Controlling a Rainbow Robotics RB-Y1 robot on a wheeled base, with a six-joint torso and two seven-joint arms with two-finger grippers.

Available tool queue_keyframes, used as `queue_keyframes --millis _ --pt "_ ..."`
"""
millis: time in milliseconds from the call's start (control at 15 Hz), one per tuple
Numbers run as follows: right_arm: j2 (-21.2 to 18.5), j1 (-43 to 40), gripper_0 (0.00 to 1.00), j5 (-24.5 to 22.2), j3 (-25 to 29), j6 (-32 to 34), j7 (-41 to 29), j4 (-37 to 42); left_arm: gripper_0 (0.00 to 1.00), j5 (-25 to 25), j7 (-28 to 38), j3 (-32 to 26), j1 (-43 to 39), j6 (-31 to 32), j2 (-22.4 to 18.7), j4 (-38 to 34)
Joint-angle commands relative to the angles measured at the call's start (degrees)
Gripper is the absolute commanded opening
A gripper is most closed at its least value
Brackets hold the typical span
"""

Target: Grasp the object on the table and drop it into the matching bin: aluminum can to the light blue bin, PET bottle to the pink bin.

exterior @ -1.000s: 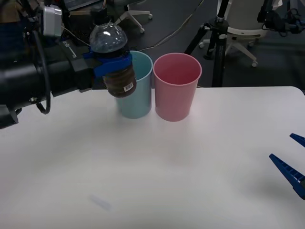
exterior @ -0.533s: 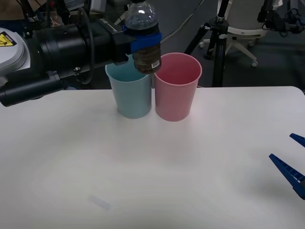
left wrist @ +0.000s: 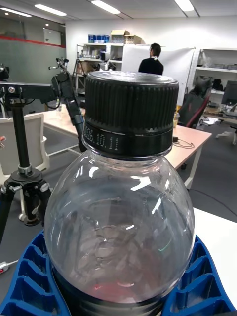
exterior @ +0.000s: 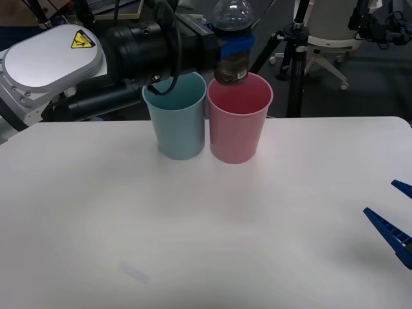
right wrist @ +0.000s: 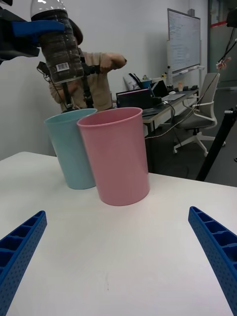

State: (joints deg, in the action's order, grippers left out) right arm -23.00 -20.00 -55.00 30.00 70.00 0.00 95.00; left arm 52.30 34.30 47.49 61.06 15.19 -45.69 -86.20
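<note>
The PET bottle (exterior: 232, 38), clear with a dark lower part, hangs upright just above the rim of the pink bin (exterior: 239, 119). My left gripper (exterior: 234, 46) is shut on its middle, blue fingers wrapped around it. In the left wrist view the bottle (left wrist: 123, 217) and its black cap loom close between the fingers (left wrist: 29, 286). The right wrist view has the bottle (right wrist: 57, 47) high over the light blue bin (right wrist: 71, 148) and the pink bin (right wrist: 116, 155). The light blue bin (exterior: 177, 116) stands touching the pink one's left side. My right gripper (exterior: 399, 215) rests open at the table's right edge.
The white table (exterior: 193, 232) spreads wide in front of the two bins. Behind the table stand a black tripod (exterior: 293, 58) and office chairs (exterior: 325, 38). My left arm (exterior: 96, 58) stretches across the back left, above the table's far edge.
My left arm has carried the bottle rightward, from in front of the light blue bin to above the pink bin. The right gripper has stayed put.
</note>
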Motion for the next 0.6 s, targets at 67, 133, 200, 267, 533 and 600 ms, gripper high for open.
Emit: queue_keyframes --millis 67,133,200,267,533,600 --pt "0.0 0.0 1.0 0.0 0.0 0.0 0.0 0.0 0.12 2.46 -0.55 0.06 1.16 0.01 4.3 4.46" --pt "0.0 0.0 1.0 0.0 0.0 0.0 0.0 0.0 0.12 3.69 -0.73 0.06 1.69 0.01 6.23 6.74" --pt "0.0 0.0 1.0 0.0 0.0 0.0 0.0 0.0 0.12 3.95 -0.99 0.06 2.13 0.1 7.55 8.33" --pt "0.0 0.0 1.0 0.0 0.0 0.0 0.0 0.0 0.12 5.18 -1.26 0.06 2.66 0.01 9.04 10.35" --pt "0.0 0.0 1.0 0.0 0.0 0.0 0.0 0.0 0.13 7.47 -2.49 0.06 4.68 1.24 13.53 17.56" --pt "0.0 0.0 1.0 0.0 0.0 0.0 0.0 0.0 0.13 7.73 -2.84 0.06 4.94 1.86 14.41 18.87"
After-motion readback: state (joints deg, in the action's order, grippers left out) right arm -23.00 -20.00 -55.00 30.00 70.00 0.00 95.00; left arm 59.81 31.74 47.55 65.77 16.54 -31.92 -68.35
